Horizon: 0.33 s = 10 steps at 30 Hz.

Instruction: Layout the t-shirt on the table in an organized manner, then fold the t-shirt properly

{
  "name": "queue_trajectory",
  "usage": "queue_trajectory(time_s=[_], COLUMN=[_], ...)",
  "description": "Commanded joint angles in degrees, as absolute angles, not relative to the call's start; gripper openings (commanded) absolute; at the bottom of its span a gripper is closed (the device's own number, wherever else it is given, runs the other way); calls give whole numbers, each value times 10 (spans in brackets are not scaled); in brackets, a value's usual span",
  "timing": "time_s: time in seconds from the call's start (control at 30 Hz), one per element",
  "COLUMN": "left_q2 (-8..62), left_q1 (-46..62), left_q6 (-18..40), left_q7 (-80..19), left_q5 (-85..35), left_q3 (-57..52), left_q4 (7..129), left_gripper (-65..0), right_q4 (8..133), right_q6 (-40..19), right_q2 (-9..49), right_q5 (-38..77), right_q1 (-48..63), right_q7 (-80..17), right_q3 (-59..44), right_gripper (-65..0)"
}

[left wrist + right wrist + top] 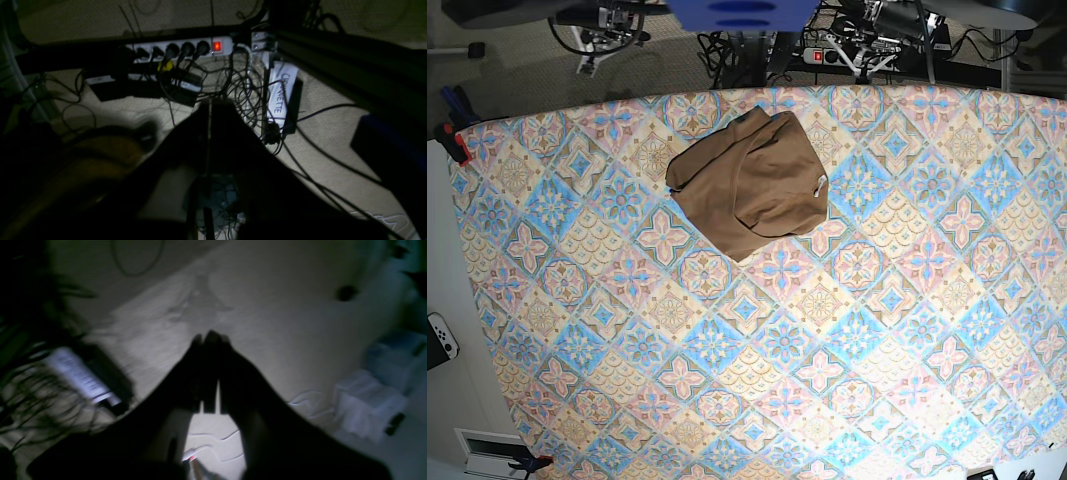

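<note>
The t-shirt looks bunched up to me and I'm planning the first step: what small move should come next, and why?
Probably bring one arm in over the t-shirt and open its jaws. The garment lies crumpled near the far edge of the table, folded over itself. Both the left gripper and right gripper are shut, empty and pointed at the floor.

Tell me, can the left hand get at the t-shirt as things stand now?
Probably yes. The t-shirt lies bunched in the open near the table's far edge, with nothing on or around it. The left hand, shut, points at the floor behind the table, so it must first swing over.
</note>
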<state>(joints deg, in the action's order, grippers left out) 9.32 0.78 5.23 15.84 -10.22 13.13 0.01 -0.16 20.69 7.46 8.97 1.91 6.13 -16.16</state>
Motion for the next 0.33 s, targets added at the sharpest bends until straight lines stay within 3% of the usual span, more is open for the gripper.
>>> queue_trajectory(time_s=[0.0,0.3], left_q2=[93,72], left_q1=[7,-12], left_q6=[51,51], left_q7=[160,160], left_q5=[-102,-102], left_q3=[132,131], left_q4=[0,0], left_gripper=[-650,-650], right_q4=[0,0], right_q6=[210,210], right_q2=[75,75], right_q5=[92,92], right_q1=[15,15], right_q7=[69,71], right_q3=[-162,-161], right_gripper=[-650,-650])
